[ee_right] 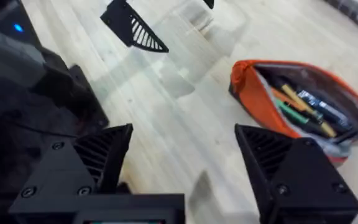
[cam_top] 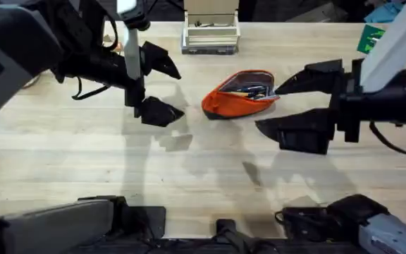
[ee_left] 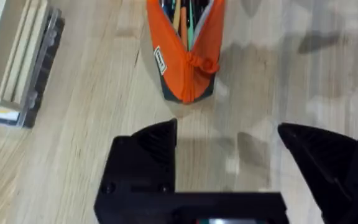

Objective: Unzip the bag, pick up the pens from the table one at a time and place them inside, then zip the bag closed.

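The orange bag (cam_top: pixel 238 95) lies unzipped in the middle of the table (cam_top: pixel 189 183), its mouth facing my right arm. Several pens (ee_right: pixel 300 102) lie inside it, yellow, green and dark ones. My left gripper (cam_top: pixel 180 92) hangs open just to the left of the bag, holding nothing. In the left wrist view the bag (ee_left: pixel 185 56) stands end-on beyond the open fingers (ee_left: pixel 154 143). My right gripper (cam_top: pixel 268 108) is open close to the bag's right end, also holding nothing. The right wrist view shows the bag (ee_right: pixel 297 106) off to one side of that gripper (ee_right: pixel 184 134).
An open pale wooden box on a clear plastic case stands at the table's back edge behind the bag, also seen as the box (ee_left: pixel 17 62) in the left wrist view. A green item (cam_top: pixel 368 39) lies at the back right. Bare wood stretches in front of the bag.
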Robot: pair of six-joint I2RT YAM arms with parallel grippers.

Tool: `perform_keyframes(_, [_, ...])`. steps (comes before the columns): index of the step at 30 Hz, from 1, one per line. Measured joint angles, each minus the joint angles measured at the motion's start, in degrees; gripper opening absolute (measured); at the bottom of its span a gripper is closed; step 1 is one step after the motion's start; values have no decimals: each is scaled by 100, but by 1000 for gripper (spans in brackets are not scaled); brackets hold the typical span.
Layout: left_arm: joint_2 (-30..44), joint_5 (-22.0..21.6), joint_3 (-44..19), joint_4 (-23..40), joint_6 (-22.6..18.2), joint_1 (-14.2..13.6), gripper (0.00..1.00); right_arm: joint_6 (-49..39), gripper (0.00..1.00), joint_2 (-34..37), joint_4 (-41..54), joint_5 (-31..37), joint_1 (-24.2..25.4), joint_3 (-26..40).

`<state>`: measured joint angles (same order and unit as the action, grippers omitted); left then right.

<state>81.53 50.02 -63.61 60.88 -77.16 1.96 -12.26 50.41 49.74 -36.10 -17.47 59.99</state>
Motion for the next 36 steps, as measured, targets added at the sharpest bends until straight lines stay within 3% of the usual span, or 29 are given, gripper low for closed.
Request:
perform_keyframes(6, [298, 177, 0, -4, -158, 6, 993, 1151, 998, 13, -7, 49, 0, 0])
perform_keyframes(11, [403, 185, 0, -3, -185, 6, 993, 2296, 998, 12, -9, 462, 0, 0])
perform_keyframes(16, [403, 179, 0, -2, -200, 6, 993, 2829, 998, 13, -37, 817, -257, 0])
perform_keyframes(21, [403, 177, 0, -3, -198, 6, 993, 3081, 998, 22, -42, 1438, -1044, 0])
perform_keyframes(31, [403, 176, 0, -3, -200, 6, 993, 4071, 998, 39, -443, 3810, -3129, -7])
perform_keyframes(36, [403, 172, 0, -2, -200, 6, 993, 4318, 998, 380, -839, 4516, -3862, -7])
